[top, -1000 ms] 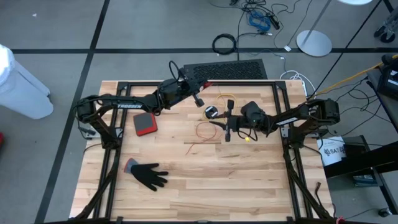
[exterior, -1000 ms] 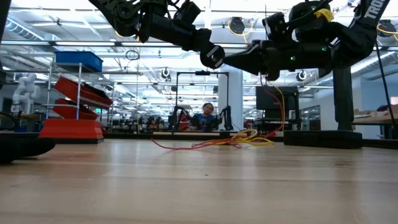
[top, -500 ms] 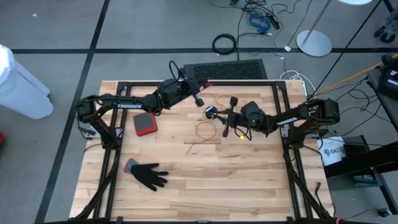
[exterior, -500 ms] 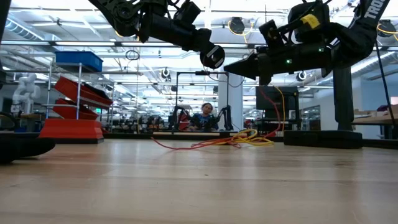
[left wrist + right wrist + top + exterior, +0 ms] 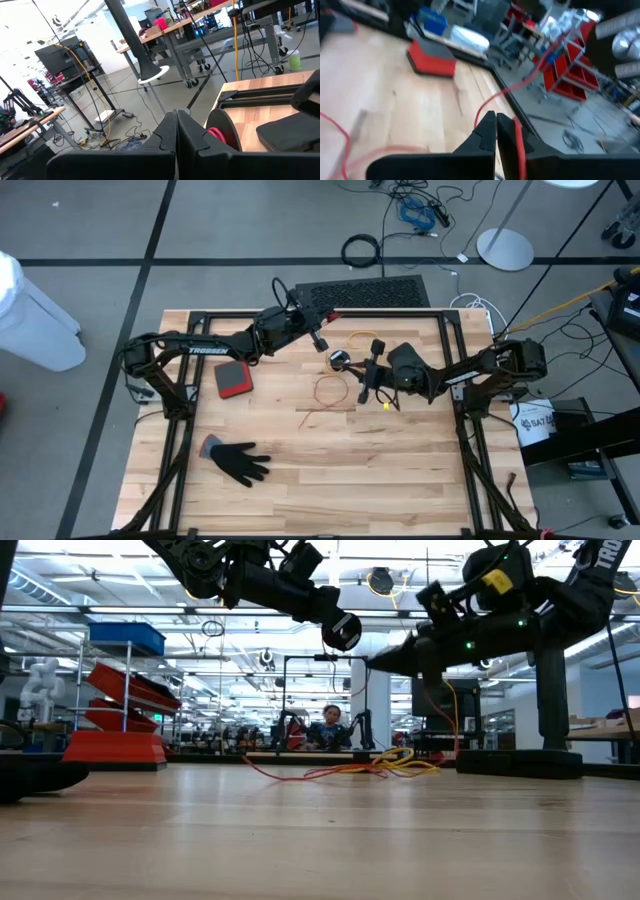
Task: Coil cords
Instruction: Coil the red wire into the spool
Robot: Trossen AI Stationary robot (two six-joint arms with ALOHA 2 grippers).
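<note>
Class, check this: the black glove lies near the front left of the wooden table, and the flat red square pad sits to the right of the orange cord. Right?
Not quite. The high view shows the flat red square pad left of the orange cord. The black glove placement on the wooden table is correct.

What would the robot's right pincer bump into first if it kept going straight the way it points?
Probably the red and grey pad. The right pincer, shut, points across the table toward the left side, above the thin orange cord. It seems to pass over the cord, but depth is hard to judge.
</note>
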